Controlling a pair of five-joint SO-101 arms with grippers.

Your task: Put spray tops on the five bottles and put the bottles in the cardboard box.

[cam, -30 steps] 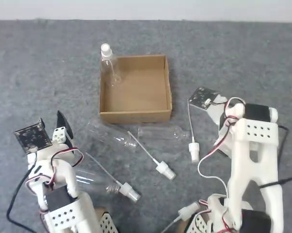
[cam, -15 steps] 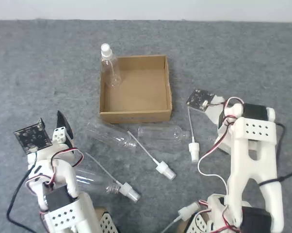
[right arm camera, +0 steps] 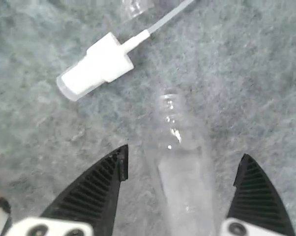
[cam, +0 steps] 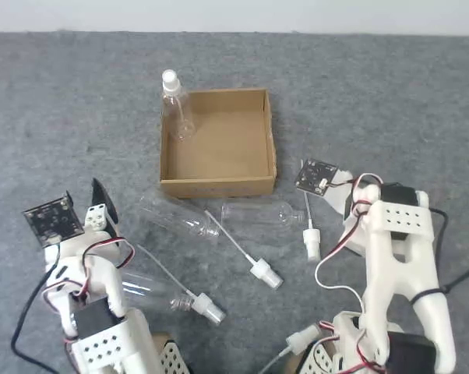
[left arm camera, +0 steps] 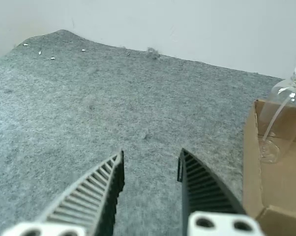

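One capped bottle (cam: pixel 172 105), its spray top already on, stood leaning in the far left corner of the cardboard box (cam: pixel 254 183). Three more bottles lay on the grey desk (cam: pixel 390 93) in front of the box. A bare bottle (cam: pixel 176 214) lay by the box's near left corner. A second bare bottle (cam: pixel 258 212) lay along the near wall, its neck toward the right arm (cam: pixel 394 234). A third bottle (cam: pixel 149 287) lay close to the left arm (cam: pixel 86 288), with a white top at its neck. A middle spray top (cam: pixel 266 273) and a right spray top (cam: pixel 311 240) lay loose among them, tubes pointing toward the box. A further top (cam: pixel 303 340) lay by the right arm's base.

Over the last second the right arm had swung its wrist a little toward the box's right wall and the near side and lowered it, ending just above the right spray top's tube. None of the bottles, tops or the box had shifted.

The right claw (right arm camera: pixel 185 152) was spread wide, low over the desk, with a clear bottle (right arm camera: pixel 180 162) lying between the jaws and no contact to be seen. A white spray top (right arm camera: pixel 96 66) lay just beyond one jaw.

The left arm had kept its place. The left claw (left arm camera: pixel 150 157) had its jaws apart and gripped nothing, held above bare desk with the box and capped bottle off to one side.
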